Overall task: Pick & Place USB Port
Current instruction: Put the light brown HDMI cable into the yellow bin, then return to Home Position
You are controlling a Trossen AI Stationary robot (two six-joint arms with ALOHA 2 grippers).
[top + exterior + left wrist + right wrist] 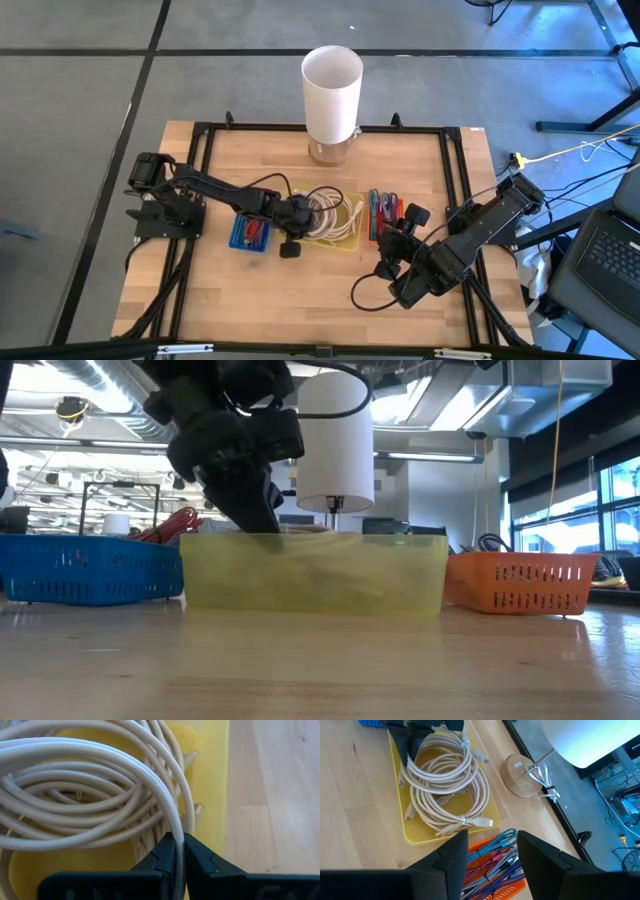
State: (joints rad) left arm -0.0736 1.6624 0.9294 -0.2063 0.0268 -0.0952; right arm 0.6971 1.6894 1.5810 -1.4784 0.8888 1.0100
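One strand of the white cable coil (pixel 85 785) in the yellow tray (pixel 345 238), mid-table, is pinched in the left hand (pixel 178 851), which is starting to open to let it go in the tray; the right hand (pixel 489 851) waits released, near right.

Light falls bright and even across my table (pixel 260 290), with only soft shadows beneath my arms. The white lamp shade (pixel 332 92) glares, nearly blown out. Level with the table, the near wood blurs. My left fingers (pixel 155 865) sit dark against pale cable (pixel 90 770).

no legible text, labels, or numbers
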